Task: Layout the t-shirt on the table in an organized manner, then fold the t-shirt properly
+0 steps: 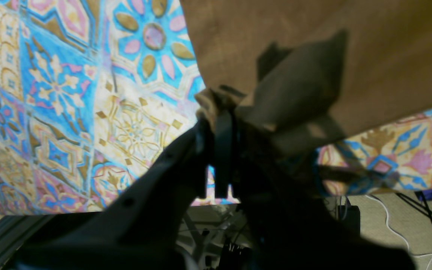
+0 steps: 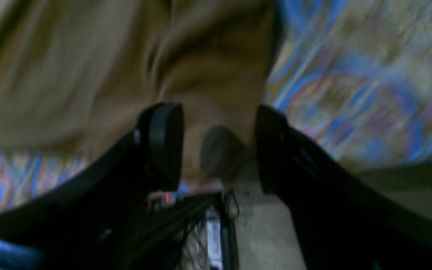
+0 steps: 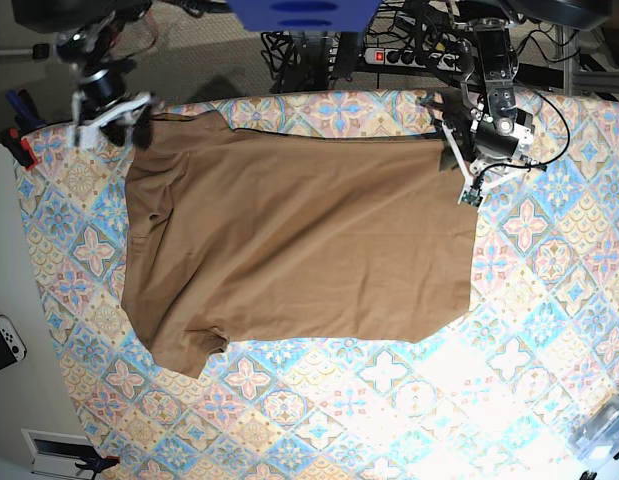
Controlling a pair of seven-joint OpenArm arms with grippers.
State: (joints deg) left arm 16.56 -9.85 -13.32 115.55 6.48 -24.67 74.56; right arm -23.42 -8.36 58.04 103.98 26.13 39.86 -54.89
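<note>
Left claw clamped on shirt corner as right claw stood open

The left claw [image 1: 221,120] was closed, a pinch of the brown t-shirt [image 3: 299,230] caught between its tips. In the left wrist view a small crumpled tuft of cloth poked out past the fingertips, toward eleven o'clock. The right claw [image 2: 219,146] stood open, its two fingers well apart, with a part of the shirt visible in the gap between them; whether either finger touched the cloth could not be told from that blurred view.

Around the claws, in the base view, the left one was at the shirt's two o'clock corner and the right one at its ten o'clock corner. The t-shirt lay spread across the middle of the bench [image 3: 549,330], mostly flat, with soft creases running through it and folds bunched along its upper edge toward eleven o'clock. A flap of it stuck out at seven o'clock, curled over at its tip, and another corner reached out at four o'clock.

Farther out, the bench wore a patterned cloth of blue, pink and cream tiles, showing on every side of the shirt. Cables [image 1: 429,217] hung beyond the bench's edge at four o'clock in the left wrist view.
</note>
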